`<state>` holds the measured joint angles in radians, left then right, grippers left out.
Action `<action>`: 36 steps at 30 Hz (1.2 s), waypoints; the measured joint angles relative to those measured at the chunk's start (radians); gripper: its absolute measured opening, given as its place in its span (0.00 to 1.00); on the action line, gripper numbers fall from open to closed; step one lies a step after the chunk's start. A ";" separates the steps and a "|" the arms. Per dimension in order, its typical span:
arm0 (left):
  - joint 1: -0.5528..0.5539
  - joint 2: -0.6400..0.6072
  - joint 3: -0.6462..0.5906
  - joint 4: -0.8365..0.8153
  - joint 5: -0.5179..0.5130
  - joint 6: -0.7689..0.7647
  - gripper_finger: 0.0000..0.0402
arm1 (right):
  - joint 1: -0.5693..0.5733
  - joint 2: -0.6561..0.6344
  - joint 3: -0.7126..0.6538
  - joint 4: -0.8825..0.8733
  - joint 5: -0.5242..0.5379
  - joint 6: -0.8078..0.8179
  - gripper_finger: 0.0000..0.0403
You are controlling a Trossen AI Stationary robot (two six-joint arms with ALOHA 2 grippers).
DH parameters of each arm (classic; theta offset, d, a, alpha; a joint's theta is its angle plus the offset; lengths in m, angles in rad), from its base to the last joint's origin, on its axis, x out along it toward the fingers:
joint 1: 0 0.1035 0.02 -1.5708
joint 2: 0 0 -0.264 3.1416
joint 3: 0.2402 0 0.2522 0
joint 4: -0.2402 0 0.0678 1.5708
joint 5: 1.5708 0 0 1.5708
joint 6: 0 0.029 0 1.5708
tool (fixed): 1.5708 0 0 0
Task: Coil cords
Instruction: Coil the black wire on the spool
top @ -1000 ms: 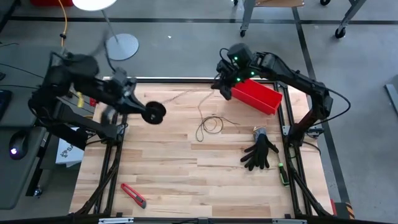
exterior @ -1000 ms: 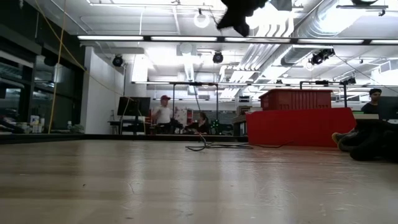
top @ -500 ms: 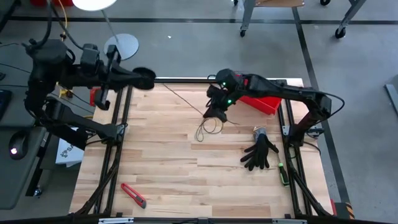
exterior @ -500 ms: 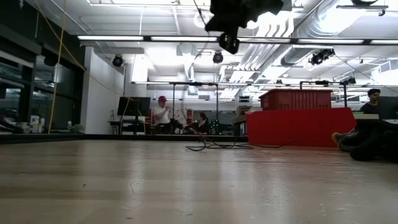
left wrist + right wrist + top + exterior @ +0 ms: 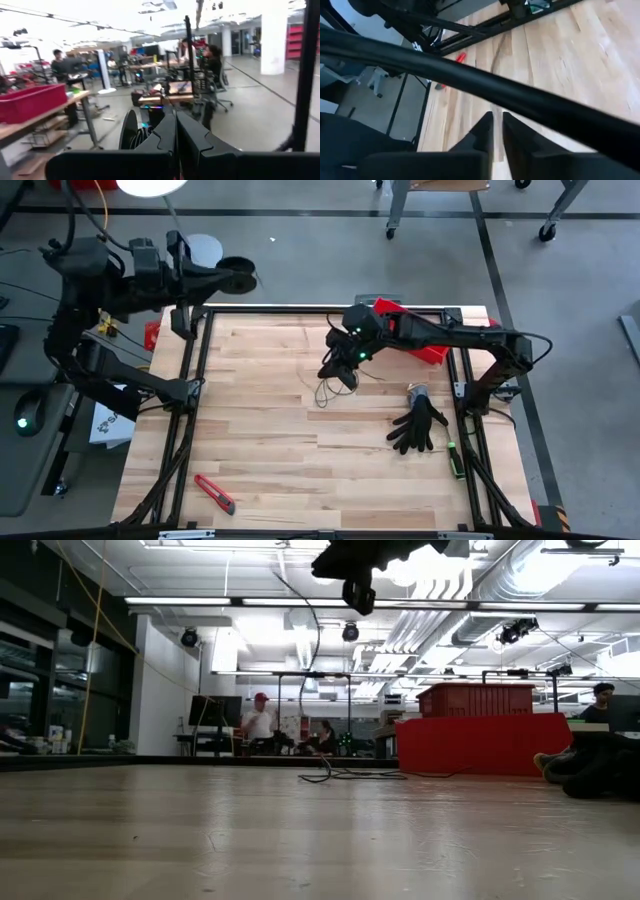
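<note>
The left tool [image 5: 215, 277] is up beyond the far-left corner of the surface [image 5: 270, 470], off its edge and over the floor. Its fingers [image 5: 172, 135] are clenched, pressed flat together in the left wrist view. The round black spool [image 5: 238, 276] sits just at the tip of this tool; it stands on edge beside the fingers in the wrist view [image 5: 129, 131], its flat faces turned sideways. Whether the fingers actually pinch it cannot be told.

The cord [image 5: 335, 387] lies mostly as a small loose tangle of loops on the wood, directly under and just in front of the right tool [image 5: 341, 372]. From that tangle one thin strand rises toward the spool at the left tool; in the low view it hangs as a curved line [image 5: 308, 650] from left of the tool overhead down to the pile [image 5: 345, 774]. This strand runs faintly from the tangle toward the far-left corner, its long axis slanting toward the spool.

The right tool hovers above the surface near its far middle, pointing down and toward the left arm. Its fingers [image 5: 482, 131] stand a narrow slit apart; whether the cord runs between them cannot be told.

Past the right tool lie a red box [image 5: 415, 340] and a black glove [image 5: 418, 425]; a red cutter [image 5: 214, 493] is well apart, near the front-left.
</note>
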<state>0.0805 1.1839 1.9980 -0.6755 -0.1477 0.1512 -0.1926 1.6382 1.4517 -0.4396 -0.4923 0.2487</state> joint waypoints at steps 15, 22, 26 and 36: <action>0.000 0.005 0.000 0.125 -0.041 -0.080 0.00 | 0.002 -0.131 0.001 0.334 0.222 -0.132 0.45; 0.001 0.033 -0.003 0.167 0.066 -0.097 0.00 | -0.032 -0.213 0.002 0.409 0.301 -0.163 0.45; -0.001 0.032 -0.060 0.194 0.113 -0.134 0.00 | -0.045 -0.230 0.002 0.401 0.300 -0.151 0.45; -0.002 -0.093 -0.468 0.568 0.072 -0.253 0.00 | -0.055 -0.245 0.002 0.319 0.246 -0.167 0.45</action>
<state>0.0784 1.0911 1.5298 -0.1075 -0.0760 -0.1019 -0.2475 1.3936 1.4536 -0.1211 -0.2464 0.0818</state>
